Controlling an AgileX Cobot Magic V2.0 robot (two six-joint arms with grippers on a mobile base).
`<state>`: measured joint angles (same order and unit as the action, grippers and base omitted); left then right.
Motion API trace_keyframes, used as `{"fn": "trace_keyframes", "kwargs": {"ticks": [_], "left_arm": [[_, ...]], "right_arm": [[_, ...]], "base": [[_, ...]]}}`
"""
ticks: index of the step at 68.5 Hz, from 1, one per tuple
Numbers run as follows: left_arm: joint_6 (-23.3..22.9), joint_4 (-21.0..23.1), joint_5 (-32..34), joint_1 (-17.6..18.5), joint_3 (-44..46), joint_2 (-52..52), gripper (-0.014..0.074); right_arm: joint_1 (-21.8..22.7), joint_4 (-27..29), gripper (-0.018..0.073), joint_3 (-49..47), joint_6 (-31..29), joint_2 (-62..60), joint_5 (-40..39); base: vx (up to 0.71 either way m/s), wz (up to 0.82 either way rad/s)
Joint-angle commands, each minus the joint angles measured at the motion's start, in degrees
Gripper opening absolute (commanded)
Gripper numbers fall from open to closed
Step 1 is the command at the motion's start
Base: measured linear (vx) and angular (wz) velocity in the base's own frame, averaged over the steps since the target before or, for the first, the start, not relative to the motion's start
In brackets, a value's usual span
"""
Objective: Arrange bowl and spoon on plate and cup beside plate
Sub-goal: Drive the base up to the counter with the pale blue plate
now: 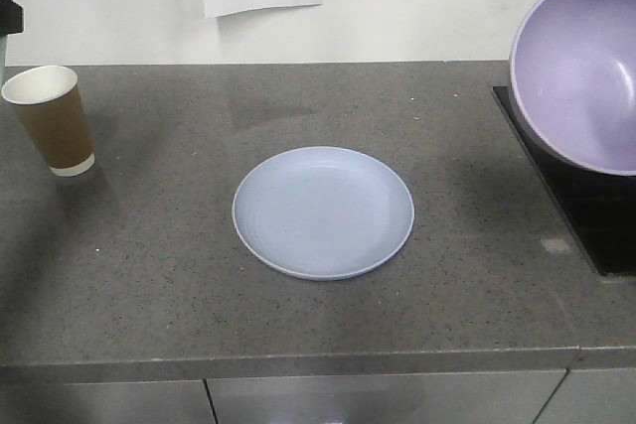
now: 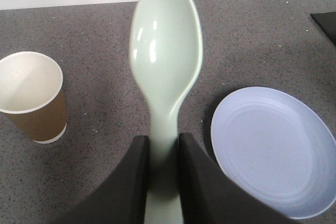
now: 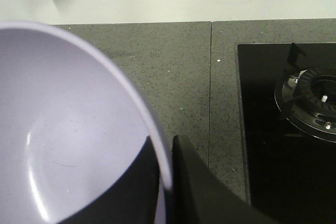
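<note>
Left gripper (image 2: 164,141) pinches the spoon (image 2: 165,51), right gripper (image 3: 164,146) pinches the tilted bowl (image 3: 63,129); next, level it onto the plate (image 1: 323,211).

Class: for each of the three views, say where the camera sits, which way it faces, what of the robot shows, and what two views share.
Exterior front: before the counter, looking down toward the wall at plate, cup and raised bowl; a left fingertip shows at the left edge.
Left wrist: on the left arm behind the left fingers clamping the spoon, facing the wall.
Right wrist: behind the right fingers pinching the bowl's rim, facing counter and hob.
Shared: front and left wrist both show plate and cup.
</note>
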<state>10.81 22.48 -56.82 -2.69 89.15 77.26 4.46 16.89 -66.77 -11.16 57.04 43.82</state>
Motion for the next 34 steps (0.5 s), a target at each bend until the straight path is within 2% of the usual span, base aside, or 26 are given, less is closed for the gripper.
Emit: {"fn": "trace_keyframes", "kwargs": {"ticks": [1, 34], "left_arm": [[0.06, 1.74, 3.13, 0.18, 1.41, -1.58, -0.0006], [0.06, 1.74, 3.13, 0.18, 1.41, -1.58, -0.0006]], "right_arm": [[-0.06, 0.90, -0.0010, -1.53, -0.43, -0.84, -3.81], [-0.06, 0.90, -0.0010, -1.53, -0.43, -0.84, -3.81]], "base": [[0.04, 0.02], [0.04, 0.02]]}}
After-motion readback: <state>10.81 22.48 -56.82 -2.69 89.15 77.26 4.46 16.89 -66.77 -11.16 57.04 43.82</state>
